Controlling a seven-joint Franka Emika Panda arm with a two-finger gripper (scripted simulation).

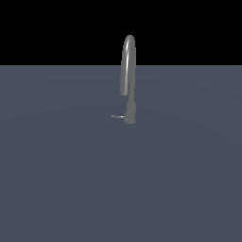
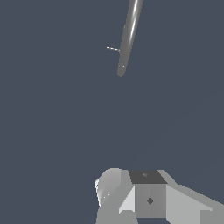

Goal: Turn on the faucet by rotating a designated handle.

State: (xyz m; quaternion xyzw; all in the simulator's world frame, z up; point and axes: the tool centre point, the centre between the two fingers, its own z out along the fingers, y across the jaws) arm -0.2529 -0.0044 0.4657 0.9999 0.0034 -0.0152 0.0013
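Note:
The faucet is a slim grey tap with a tall arched spout, standing on the flat grey-blue floor near the middle of the exterior view. Its thicker base sits at the foot. The handle is a tiny thin rod sticking out from the base toward the exterior view's left. In the wrist view the faucet is seen from above, with the handle beside it. My gripper shows only as white and grey blocks at the picture's edge, well apart from the faucet and holding nothing visible. The arm does not appear in the exterior view.
Only the flat grey-blue floor surrounds the faucet, with a black background behind it.

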